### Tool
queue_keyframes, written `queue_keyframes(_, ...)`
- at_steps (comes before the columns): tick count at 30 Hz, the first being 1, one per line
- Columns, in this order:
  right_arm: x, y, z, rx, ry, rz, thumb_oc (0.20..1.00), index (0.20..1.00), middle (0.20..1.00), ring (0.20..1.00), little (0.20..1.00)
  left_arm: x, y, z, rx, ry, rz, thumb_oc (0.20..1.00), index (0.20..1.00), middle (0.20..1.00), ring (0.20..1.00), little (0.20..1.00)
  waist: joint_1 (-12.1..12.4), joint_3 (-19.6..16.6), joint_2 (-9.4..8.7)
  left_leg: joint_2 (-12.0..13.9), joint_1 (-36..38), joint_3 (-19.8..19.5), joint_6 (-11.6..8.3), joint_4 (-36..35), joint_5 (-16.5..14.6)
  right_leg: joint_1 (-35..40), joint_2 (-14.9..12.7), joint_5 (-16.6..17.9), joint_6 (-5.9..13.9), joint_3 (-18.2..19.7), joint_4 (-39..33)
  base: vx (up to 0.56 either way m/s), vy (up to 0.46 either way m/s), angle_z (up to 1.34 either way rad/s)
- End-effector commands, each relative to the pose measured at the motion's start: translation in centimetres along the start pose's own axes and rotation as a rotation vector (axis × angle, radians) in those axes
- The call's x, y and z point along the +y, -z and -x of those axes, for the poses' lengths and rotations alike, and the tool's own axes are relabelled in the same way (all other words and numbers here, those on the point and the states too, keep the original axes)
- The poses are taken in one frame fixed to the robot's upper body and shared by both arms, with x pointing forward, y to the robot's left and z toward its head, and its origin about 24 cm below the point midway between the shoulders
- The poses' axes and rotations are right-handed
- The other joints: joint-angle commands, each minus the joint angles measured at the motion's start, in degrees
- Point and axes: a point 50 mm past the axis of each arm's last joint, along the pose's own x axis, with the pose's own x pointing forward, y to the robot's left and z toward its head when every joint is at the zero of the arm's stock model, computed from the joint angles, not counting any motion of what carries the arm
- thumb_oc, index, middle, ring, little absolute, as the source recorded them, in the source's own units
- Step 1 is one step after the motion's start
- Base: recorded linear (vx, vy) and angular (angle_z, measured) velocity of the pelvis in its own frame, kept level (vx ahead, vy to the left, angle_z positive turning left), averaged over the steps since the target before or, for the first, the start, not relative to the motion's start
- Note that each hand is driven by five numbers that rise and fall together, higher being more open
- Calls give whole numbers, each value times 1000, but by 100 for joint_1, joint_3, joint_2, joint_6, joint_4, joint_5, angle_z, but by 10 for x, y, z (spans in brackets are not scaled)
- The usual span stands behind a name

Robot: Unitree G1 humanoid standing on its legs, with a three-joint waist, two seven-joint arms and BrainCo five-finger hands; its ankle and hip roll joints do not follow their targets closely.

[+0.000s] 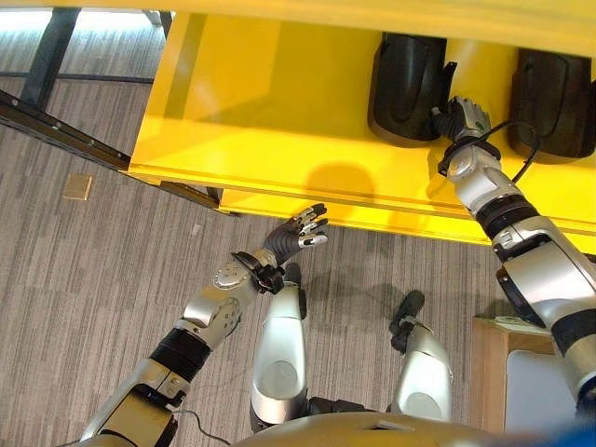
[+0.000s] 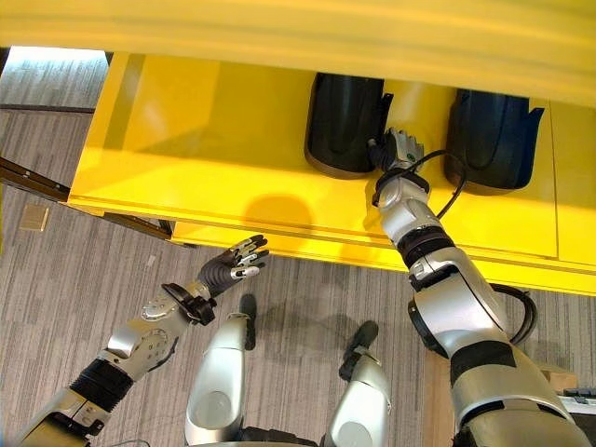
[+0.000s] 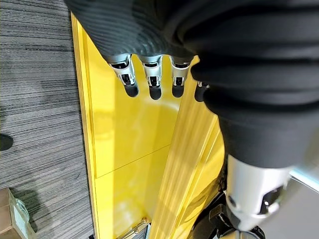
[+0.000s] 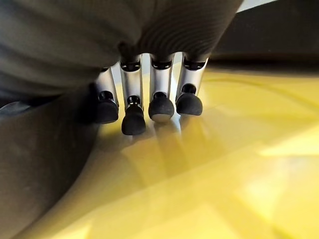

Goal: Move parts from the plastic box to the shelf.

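On the yellow shelf (image 1: 279, 112), two glossy black moulded parts (image 2: 346, 126), right hand (image 2: 399, 149) fingers curled beside one, left hand (image 1: 300, 233) relaxed.

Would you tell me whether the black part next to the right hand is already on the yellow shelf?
Yes: the black part rests on the yellow shelf, with the right hand beside it.

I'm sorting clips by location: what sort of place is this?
Probably a workshop or warehouse storage area: a yellow shelf holding two black parts, on grey carpet, with a cardboard box nearby.
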Motion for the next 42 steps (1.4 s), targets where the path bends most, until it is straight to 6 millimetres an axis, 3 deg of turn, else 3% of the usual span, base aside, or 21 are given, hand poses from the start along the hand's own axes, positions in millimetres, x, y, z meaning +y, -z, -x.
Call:
queue_keyframes(1, 6, 30, 3, 87, -33, 105, 200, 200, 200, 200, 200, -14, -10, -3, -83, 80, 27, 1000, 1000, 1000, 1000, 1000, 174, 374, 314, -231, 409, 395, 271, -579, 213, -85, 208, -889, 135, -91, 1396, 0, 0, 0)
queue_keyframes(7, 6, 27, 3, 76, -27, 71, 200, 200, 200, 200, 200, -15, -9, -4, -78, 87, 29, 1000, 1000, 1000, 1000, 1000, 172, 374, 314, -239, 405, 390, 287, -542, 193, -89, 203, -901, 127, -84, 1435, 0, 0, 0)
queue_keyframes(8, 5, 26, 3, 80, -9, 54, 325, 325, 325, 325, 325, -16, -9, -4, -77, 88, 32, 1000, 1000, 1000, 1000, 1000, 166, 374, 320, -231, 398, 392, 285, -535, 193, -99, 198, -902, 128, -80, 1444, 0, 0, 0)
queue_keyframes(9, 4, 26, 3, 80, 3, 48, 708, 708, 708, 708, 708, -16, -9, -4, -77, 89, 34, 1000, 1000, 1000, 1000, 1000, 163, 374, 325, -232, 398, 394, 286, -536, 193, -101, 196, -905, 129, -78, 1445, 0, 0, 0)
queue_keyframes(10, 4, 25, 3, 77, 12, 41, 1000, 1000, 1000, 1000, 1000, -16, -9, -5, -78, 88, 36, 1000, 1000, 1000, 1000, 1000, 163, 374, 330, -238, 404, 393, 287, -541, 193, -96, 198, -908, 126, -77, 1443, 0, 0, 0)
queue_keyframes(21, -1, 20, 6, 65, 169, -106, 1000, 1000, 1000, 1000, 1000, -19, -4, -7, -75, 79, 52, 1000, 1000, 1000, 1000, 1000, 69, 374, 425, -287, 520, 441, 312, -608, 190, -50, 186, -945, 124, -9, 1453, 1, 22, 0)
queue_keyframes(27, -10, 11, 10, 33, 294, -303, 1000, 1000, 1000, 1000, 1000, -21, -4, -7, -79, 71, 66, 1000, 1000, 1000, 1000, 1000, -6, 374, 442, -310, 643, 471, 326, -659, 163, 56, 200, -975, 124, 35, 1410, 4, 19, -4)
queue_keyframes(30, -16, 0, 15, -27, 344, -428, 1000, 1000, 1000, 1000, 1000, -23, -2, -7, -83, 65, 72, 1000, 1000, 1000, 1000, 1000, -83, 374, 437, -312, 761, 515, 329, -725, 167, 143, 222, -981, 120, 73, 1349, -12, 24, -5)
queue_keyframes(31, -24, -9, 19, -77, 391, -489, 1000, 1000, 1000, 1000, 1000, -24, -4, -7, -91, 57, 70, 1000, 1000, 1000, 1000, 1000, -136, 374, 439, -294, 740, 579, 375, -803, 296, 105, 248, -877, 53, 55, 1267, -54, 32, -3)
queue_keyframes(34, -35, -23, 26, -183, 446, -616, 1000, 1000, 1000, 1000, 1000, -25, -2, -7, -86, 44, 72, 1000, 1000, 1000, 1000, 1000, -220, 374, 431, -286, 872, 631, 371, -865, 295, 204, 264, -882, 49, 100, 1205, -6, 29, -3)
queue_keyframes(35, -46, -37, 36, -258, 461, -715, 1000, 1000, 1000, 1000, 1000, -27, 0, -6, -85, 33, 80, 1000, 1000, 1000, 1000, 1000, -304, 374, 410, -284, 971, 663, 356, -905, 296, 269, 280, -903, 56, 138, 1186, 18, 35, -6)
queue_keyframes(42, -45, -59, 55, -374, 310, -847, 1000, 1000, 1000, 1000, 1000, -28, 6, -1, -74, 15, 94, 1000, 1000, 1000, 1000, 1000, -439, 374, 390, -267, 1368, 762, 317, -1051, 295, 628, 290, -957, 22, 181, 1051, 36, 27, -9)
